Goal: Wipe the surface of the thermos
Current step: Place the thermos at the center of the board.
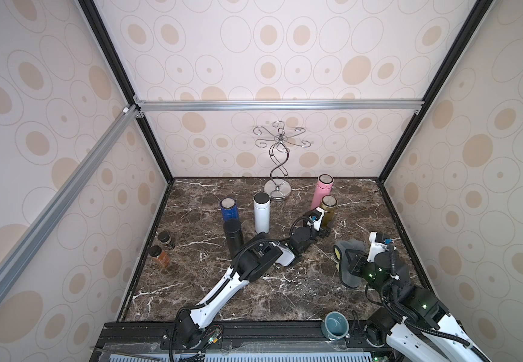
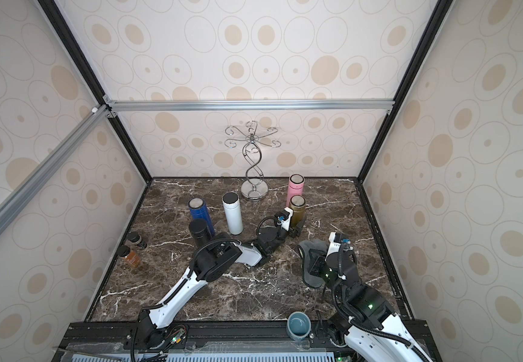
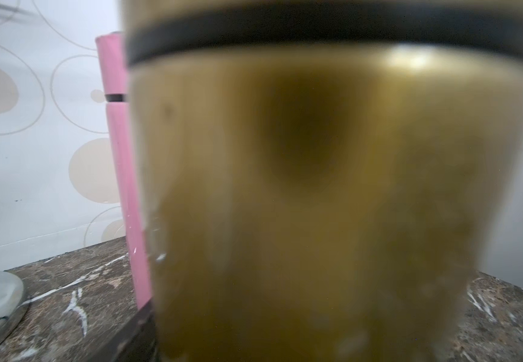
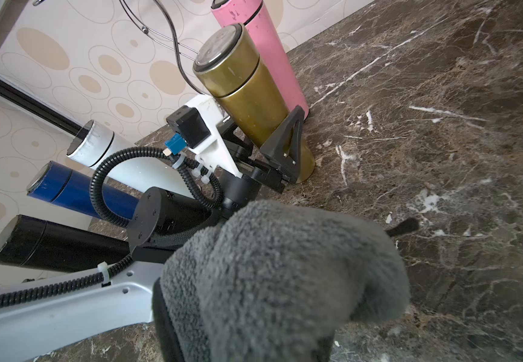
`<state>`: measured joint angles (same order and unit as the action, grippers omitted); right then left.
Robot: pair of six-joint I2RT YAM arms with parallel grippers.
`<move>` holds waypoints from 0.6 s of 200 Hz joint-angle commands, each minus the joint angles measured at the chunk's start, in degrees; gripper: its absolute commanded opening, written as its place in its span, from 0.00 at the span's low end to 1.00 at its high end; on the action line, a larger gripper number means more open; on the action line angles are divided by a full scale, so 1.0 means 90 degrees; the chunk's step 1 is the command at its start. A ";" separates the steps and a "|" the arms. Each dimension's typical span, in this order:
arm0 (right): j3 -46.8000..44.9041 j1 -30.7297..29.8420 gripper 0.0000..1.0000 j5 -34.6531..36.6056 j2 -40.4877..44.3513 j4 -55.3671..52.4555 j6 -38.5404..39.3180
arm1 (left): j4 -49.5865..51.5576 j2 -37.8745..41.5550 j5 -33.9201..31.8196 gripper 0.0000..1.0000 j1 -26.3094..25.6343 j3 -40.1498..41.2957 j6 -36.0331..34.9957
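Your left claw (image 4: pixel 266 131) straddles the gold thermos (image 4: pixel 232 69), which stands upright between the jaws, low on its body. You can't tell whether they press it. Your right claw (image 1: pixel 348 257), well apart from the thermos, is clamped on the grey cloth (image 4: pixel 285 275).

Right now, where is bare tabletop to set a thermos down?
Free: the front middle of the table, between the left arm and the grey cloth; also the back right strip between the gold thermos and the side wall. Crowded: around the blue thermos, white thermos and black thermos.
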<state>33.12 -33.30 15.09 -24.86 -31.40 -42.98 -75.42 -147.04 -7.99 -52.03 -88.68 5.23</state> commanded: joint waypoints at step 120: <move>0.0179 0.0053 0.00 -0.0137 -0.0239 0.0360 0.0193 | -0.1371 0.1163 0.0364 1.00 -0.0010 0.1963 0.0256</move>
<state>33.12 -33.30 14.74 -26.37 -30.33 -42.09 -84.29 -140.05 -5.50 -52.03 -74.28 6.44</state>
